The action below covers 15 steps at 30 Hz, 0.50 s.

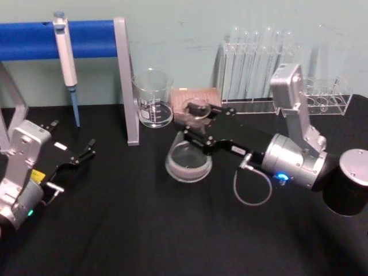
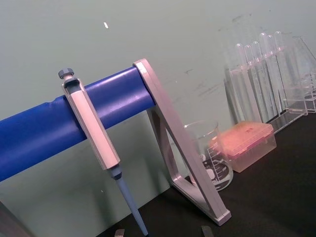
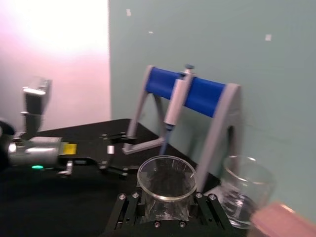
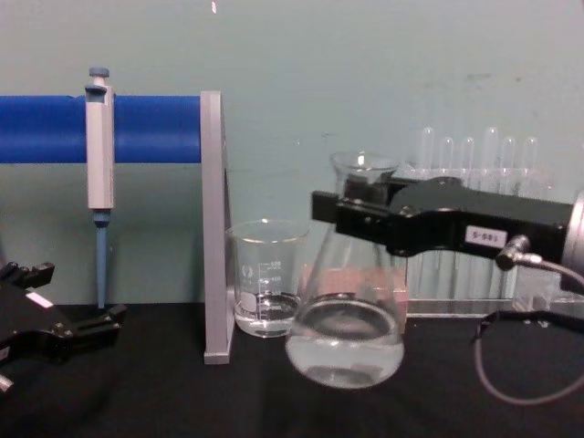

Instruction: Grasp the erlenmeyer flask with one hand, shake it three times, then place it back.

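Glass holds the middle of our scene: the erlenmeyer flask [image 4: 345,338] hangs tilted just in front of the beaker [image 4: 265,274], its neck clamped between the jaws of the right gripper [image 4: 358,208]. From the chest view we see its round base swung toward us, seemingly off the black counter [image 4: 182,401], and a small white label [image 4: 484,236] on the gripper's body. From the head view we see instead the silver wrist [image 1: 296,161] and a loop of grey cable [image 1: 253,192] behind it. The right wrist view looks down into the flask's open mouth. The left gripper [image 1: 80,156] sits low at the counter's far left, jaws spread and empty, near the pipette [image 1: 66,54] hanging from the blue bar [image 1: 92,37].
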Each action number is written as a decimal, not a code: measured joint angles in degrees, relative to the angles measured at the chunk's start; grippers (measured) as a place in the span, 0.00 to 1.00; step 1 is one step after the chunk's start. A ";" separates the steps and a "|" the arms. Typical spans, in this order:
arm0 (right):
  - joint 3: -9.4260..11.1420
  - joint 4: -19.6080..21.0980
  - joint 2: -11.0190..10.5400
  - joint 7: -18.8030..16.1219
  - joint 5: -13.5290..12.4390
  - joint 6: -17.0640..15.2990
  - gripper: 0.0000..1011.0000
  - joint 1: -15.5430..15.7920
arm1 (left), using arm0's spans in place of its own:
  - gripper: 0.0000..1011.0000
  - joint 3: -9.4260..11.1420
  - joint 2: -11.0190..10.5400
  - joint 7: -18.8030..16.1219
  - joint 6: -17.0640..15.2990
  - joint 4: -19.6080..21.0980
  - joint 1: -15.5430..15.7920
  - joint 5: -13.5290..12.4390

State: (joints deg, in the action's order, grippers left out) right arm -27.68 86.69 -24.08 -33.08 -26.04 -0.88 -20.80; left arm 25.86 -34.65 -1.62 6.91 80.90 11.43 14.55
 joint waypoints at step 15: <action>-5.96 0.83 -1.22 -7.08 -1.90 1.18 0.44 -1.90 | 0.99 0.00 0.00 0.00 0.00 0.00 0.00 0.00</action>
State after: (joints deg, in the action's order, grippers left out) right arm -33.64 87.53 -25.30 -40.16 -27.94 0.30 -22.71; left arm 25.87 -34.65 -1.62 6.91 80.90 11.43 14.55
